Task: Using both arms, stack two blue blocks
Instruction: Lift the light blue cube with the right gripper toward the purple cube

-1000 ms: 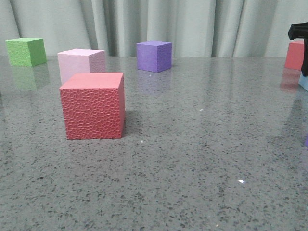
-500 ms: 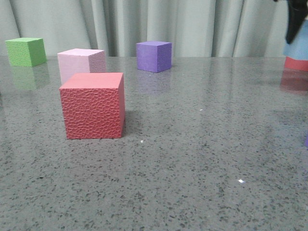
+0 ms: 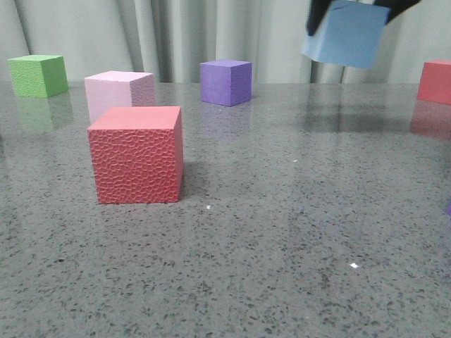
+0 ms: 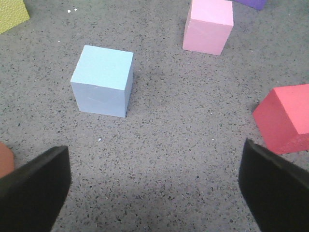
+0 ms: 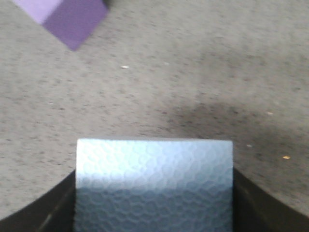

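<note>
Since a second ago the right gripper has lifted a pale sky-blue matte foam cube off the speckled grey stone table and carried it from the far right edge of the front view inward; it now hangs in the air, tilted, to the right of and above the darker purple foam cube. In the right wrist view the black fingers press both sides of that block, so this claw is closed on it.

The second pale sky-blue foam cube, with a small nick in its near top edge, sits on the table in the left wrist view, between the left gripper and the pink foam cube, apart from both. The left claw's fingers stand wide apart with nothing between them.

By my reading, the pick-up is done. Still left: bringing the carried block over the resting one, setting it squarely on top, and letting go. No containers appear anywhere; all the blocks but the carried one rest directly on the table.
</note>
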Motion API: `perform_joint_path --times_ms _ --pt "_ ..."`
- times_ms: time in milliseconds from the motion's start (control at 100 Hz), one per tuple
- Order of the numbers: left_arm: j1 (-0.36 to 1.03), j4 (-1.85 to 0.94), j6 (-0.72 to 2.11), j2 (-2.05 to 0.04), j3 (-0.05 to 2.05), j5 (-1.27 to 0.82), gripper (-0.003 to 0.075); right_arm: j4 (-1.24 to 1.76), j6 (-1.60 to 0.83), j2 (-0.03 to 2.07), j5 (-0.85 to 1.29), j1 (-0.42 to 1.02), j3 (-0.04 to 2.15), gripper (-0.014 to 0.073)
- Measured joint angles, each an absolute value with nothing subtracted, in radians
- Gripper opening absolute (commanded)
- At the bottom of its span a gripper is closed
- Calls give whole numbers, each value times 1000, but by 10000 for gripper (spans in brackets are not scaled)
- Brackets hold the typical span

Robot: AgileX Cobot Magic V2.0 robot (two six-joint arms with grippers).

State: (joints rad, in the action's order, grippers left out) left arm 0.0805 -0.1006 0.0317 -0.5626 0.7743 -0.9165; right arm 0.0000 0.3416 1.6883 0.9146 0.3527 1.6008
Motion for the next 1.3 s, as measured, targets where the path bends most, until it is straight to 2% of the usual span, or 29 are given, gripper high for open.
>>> perform_joint_path --times_ms 330,730,1300 --pt "80 -101 32 -563 774 -916 673 0 411 1718 892 414 1630 383" --pt "80 -101 32 -563 774 -916 673 -152 537 1914 1040 544 1858 383" --pt "80 -101 32 -563 774 -916 673 -209 640 1966 1052 584 1871 383"
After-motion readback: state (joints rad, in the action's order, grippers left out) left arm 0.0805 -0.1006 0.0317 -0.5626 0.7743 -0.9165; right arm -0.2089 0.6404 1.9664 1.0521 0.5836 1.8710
